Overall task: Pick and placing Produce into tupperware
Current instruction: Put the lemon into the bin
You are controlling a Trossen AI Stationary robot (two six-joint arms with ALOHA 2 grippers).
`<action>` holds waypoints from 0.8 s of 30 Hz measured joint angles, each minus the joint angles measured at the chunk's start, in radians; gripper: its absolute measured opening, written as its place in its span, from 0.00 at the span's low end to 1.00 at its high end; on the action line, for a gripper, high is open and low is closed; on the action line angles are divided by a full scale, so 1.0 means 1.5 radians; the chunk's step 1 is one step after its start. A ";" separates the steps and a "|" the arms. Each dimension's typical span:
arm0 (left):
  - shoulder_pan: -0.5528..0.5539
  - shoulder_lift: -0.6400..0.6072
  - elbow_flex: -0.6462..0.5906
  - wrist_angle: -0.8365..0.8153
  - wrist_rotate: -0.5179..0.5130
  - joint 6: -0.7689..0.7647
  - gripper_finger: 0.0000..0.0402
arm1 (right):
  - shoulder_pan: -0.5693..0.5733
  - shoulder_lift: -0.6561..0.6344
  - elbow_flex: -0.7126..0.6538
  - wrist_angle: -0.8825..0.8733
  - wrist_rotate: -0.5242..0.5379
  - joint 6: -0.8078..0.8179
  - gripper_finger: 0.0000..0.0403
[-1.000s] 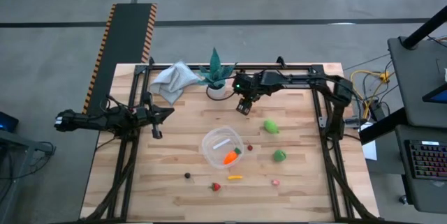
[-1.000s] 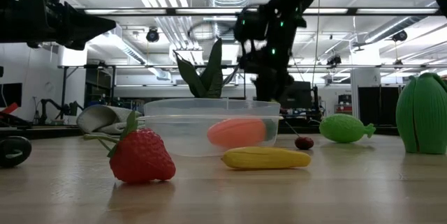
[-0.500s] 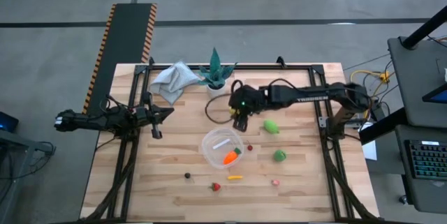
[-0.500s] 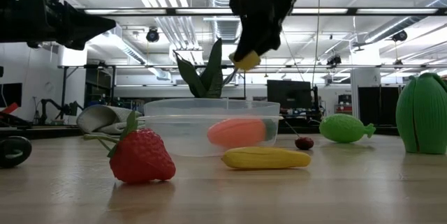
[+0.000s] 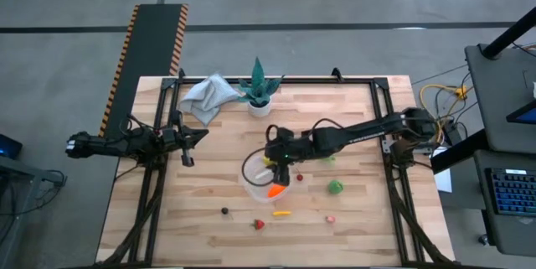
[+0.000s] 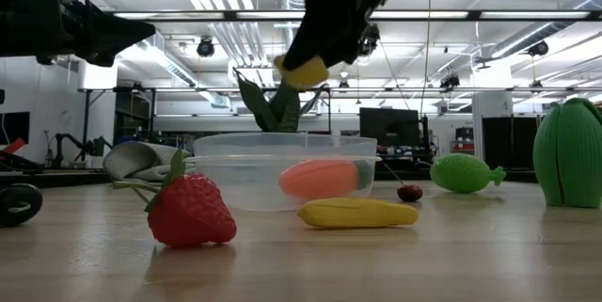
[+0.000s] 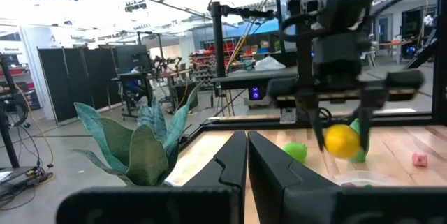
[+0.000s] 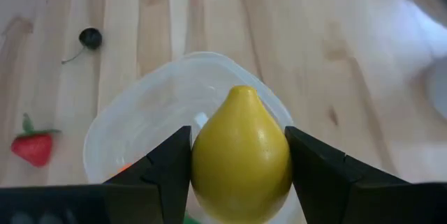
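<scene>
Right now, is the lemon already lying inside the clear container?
No, the lemon is gripped between the right arm's jaws, hanging above the container.

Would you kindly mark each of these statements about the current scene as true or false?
1. The right claw holds a yellow lemon above the tupperware. True.
2. The tupperware is empty. False: an orange carrot already lies inside it.
3. The left claw is shut and holds nothing, waiting at the table's left side. True.
4. The strawberry sits inside the tupperware. False: it lies on the table, outside the container.
5. The grey cloth covers the tupperware. False: it lies at the far edge beside the teal plant.
</scene>
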 joint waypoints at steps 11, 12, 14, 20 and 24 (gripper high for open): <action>0.000 -0.001 -0.001 -0.003 0.017 -0.035 0.00 | 0.006 0.088 0.000 0.032 0.000 0.017 0.48; 0.000 -0.001 -0.001 -0.003 0.022 -0.036 0.00 | 0.006 0.095 0.000 0.028 0.000 0.017 0.48; 0.000 -0.001 -0.001 -0.003 0.031 -0.036 0.00 | 0.006 0.107 0.000 0.029 -0.003 0.017 0.48; 0.000 0.000 -0.001 -0.002 0.032 -0.036 0.00 | 0.003 0.127 0.000 0.030 -0.007 0.017 0.50; 0.000 -0.001 -0.001 -0.001 0.032 -0.035 0.00 | 0.002 0.128 -0.001 0.030 -0.006 0.029 0.51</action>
